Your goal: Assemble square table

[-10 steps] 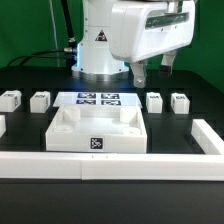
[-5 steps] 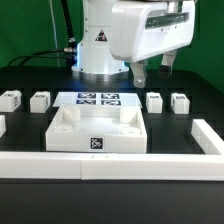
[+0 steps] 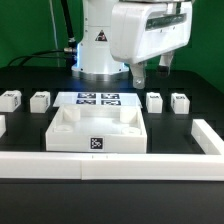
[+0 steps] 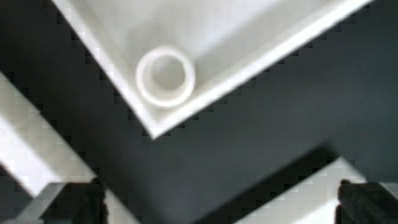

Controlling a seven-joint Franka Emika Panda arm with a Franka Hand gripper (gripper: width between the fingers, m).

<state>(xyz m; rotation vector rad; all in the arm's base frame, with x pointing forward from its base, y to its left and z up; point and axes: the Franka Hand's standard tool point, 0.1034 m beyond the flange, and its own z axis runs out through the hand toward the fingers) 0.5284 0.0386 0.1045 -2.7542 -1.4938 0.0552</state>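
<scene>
The white square tabletop (image 3: 97,130) lies in the middle of the table with its raised edges up and a black-and-white tag on its front wall. Two short white legs (image 3: 10,99) (image 3: 40,100) stand at the exterior view's left and two more (image 3: 154,100) (image 3: 180,101) at its right. My gripper (image 3: 152,70) hangs high above the gap between the tabletop and the right-hand rail, open and empty. In the wrist view one tabletop corner (image 4: 249,50) with its round socket (image 4: 164,77) shows far below the gripper (image 4: 217,205), whose dark fingertips (image 4: 71,205) stand wide apart.
The marker board (image 3: 98,98) lies flat behind the tabletop. A long white rail (image 3: 110,163) runs across the front and turns back at the right (image 3: 208,135). The robot base (image 3: 95,50) stands at the back. White bands (image 4: 27,135) cross the wrist view.
</scene>
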